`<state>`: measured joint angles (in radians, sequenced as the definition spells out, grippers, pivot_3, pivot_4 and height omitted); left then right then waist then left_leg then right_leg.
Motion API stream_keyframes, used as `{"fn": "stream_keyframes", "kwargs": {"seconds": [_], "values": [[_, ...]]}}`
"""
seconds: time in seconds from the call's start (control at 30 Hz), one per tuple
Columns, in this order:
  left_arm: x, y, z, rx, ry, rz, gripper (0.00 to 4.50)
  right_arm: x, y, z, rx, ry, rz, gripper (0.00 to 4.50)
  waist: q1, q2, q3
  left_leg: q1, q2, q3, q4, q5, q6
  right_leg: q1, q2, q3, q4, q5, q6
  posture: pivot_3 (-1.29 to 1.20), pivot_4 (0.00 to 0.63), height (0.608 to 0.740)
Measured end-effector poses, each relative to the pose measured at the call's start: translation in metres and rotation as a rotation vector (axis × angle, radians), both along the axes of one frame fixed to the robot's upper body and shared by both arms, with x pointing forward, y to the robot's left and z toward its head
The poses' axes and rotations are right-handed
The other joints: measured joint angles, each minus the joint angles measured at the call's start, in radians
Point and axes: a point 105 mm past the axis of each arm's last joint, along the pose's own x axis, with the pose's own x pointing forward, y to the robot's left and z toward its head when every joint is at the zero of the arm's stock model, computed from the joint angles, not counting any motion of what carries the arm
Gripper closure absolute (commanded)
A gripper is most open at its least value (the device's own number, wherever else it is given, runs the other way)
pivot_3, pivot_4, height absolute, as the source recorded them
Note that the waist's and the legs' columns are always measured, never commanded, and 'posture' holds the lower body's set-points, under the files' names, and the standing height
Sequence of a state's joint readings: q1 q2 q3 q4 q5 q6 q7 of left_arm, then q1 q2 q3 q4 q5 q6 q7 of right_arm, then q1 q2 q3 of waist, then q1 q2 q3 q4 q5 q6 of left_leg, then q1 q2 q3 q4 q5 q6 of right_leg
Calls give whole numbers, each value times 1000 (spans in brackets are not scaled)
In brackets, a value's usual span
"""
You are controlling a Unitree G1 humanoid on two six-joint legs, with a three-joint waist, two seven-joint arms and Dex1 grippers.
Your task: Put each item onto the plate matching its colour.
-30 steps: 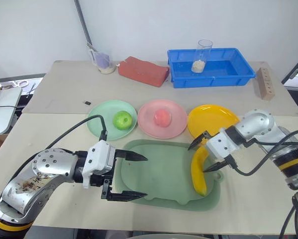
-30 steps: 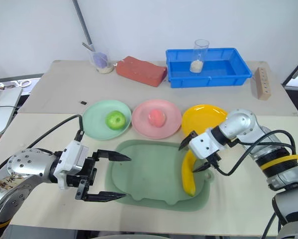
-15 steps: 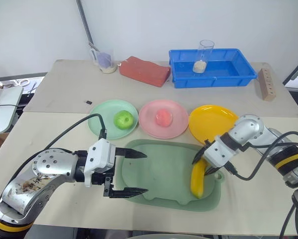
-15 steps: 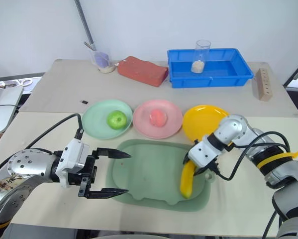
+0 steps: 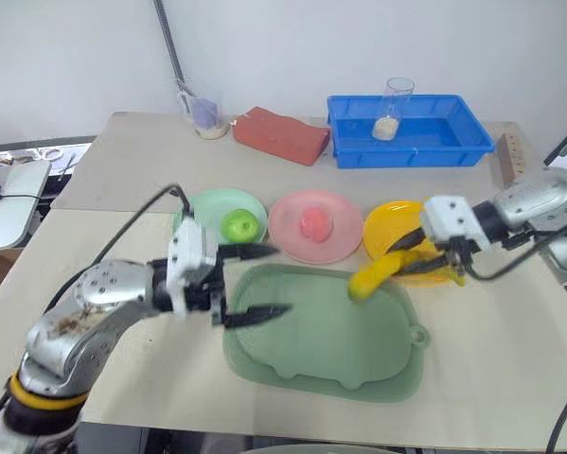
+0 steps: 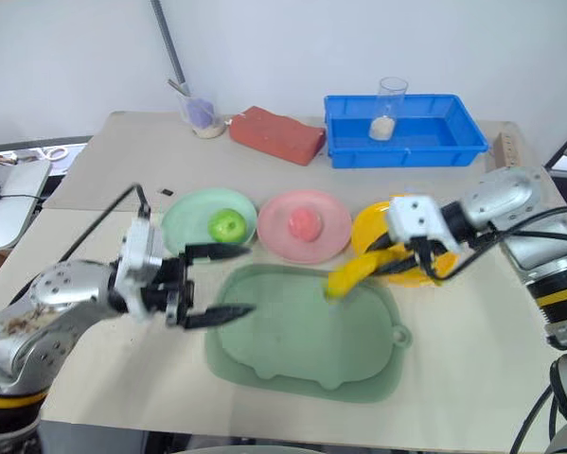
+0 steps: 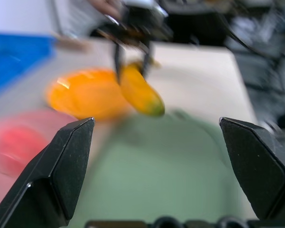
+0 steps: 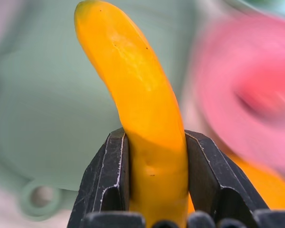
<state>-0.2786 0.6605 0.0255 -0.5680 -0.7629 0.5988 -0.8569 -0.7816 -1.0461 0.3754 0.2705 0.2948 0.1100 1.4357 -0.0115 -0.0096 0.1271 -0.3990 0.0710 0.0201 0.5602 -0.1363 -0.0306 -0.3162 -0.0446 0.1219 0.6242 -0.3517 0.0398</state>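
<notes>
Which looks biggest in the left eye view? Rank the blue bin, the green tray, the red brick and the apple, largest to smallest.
1. Green tray, though it is nearest the camera.
2. Blue bin.
3. Red brick.
4. Apple.

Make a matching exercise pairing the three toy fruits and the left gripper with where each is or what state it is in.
Things:
1. shiny green apple
2. round pink peach
3. curved yellow banana
4. left gripper

Places or states:
A. clamped in the right gripper, lifted above the dull-green tray
B. on the mint green plate
C. open, holding nothing
D. on the pink plate

Pairs: 1-B, 2-D, 3-A, 4-C
</notes>
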Motion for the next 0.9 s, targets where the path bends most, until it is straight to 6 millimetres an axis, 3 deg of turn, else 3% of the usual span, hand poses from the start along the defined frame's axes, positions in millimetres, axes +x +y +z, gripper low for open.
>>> {"fn": "stream_keyframes", "kwargs": {"seconds": [0.17,0.37,0.4,0.63,0.77,0.9], "values": [[6,-11,-2,-34,28,5,0,39,-29,-25,58,55,-358,3245,-10,1,1,-3,0,-1,-2,0,0,-1,2,1,2,1,1,0,150,740],[9,-14,-6,-30,40,11,0,60,-42,-29,71,53,-551,3245,-5,4,2,-3,0,-1,-1,1,-1,-1,2,1,2,1,2,0,150,740],[9,-14,-6,-29,40,12,0,61,-43,-30,72,55,-562,2446,-4,4,2,-3,-1,-1,-1,1,-1,0,2,0,2,1,2,0,150,740],[9,-13,-10,-26,54,23,0,66,-49,-29,62,51,-603,139,-3,6,1,-4,-1,-1,0,1,-1,-1,2,0,2,2,3,0,150,740],[10,-10,-12,-12,55,39,0,67,-48,-22,77,24,-601,39,-4,7,0,-4,-1,-1,0,1,-1,-1,2,0,2,2,3,0,150,740],[14,2,-18,7,71,112,0,63,-28,3,163,-26,-534,39,-7,8,0,-4,-1,-2,-2,1,-1,-1,2,0,2,2,3,0,150,740]]}}
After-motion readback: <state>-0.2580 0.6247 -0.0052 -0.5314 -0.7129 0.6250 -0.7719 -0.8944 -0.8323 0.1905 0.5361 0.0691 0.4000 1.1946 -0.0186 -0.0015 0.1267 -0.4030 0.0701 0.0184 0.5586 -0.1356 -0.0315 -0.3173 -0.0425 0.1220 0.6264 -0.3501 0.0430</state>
